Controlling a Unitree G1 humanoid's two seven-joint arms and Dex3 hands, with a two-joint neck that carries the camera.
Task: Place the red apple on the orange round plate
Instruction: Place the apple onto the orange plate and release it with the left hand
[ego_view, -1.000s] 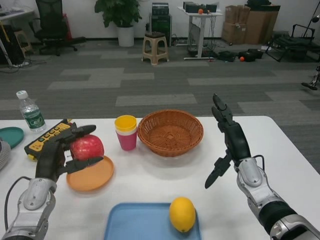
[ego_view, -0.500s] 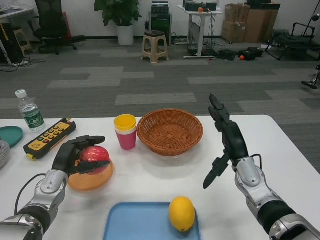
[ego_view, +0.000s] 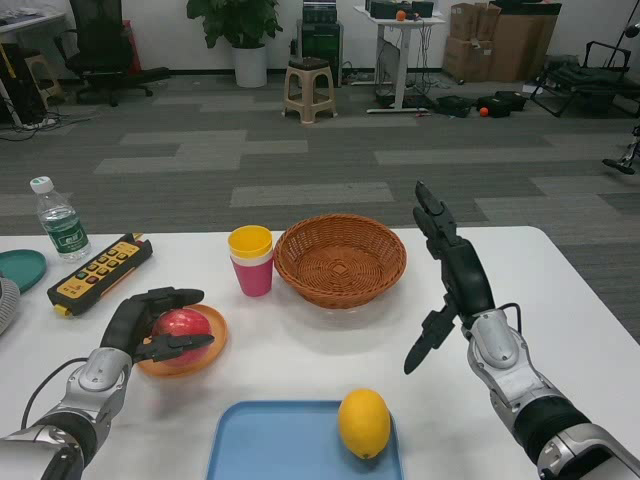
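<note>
On the plate (ego_view: 207, 350) sat the apple (ego_view: 181, 327), with the left hand (ego_view: 150, 320) wrapped around it. The right hand (ego_view: 450, 285) hung wide apart, holding nothing. If the fingers dragged while letting go, the apple could roll off.

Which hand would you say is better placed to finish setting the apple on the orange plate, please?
The left hand. It already grips the red apple, which sits over the orange round plate, so probably only its fingers need to open. The right hand hangs open beside the wicker basket, away from the plate.
</note>
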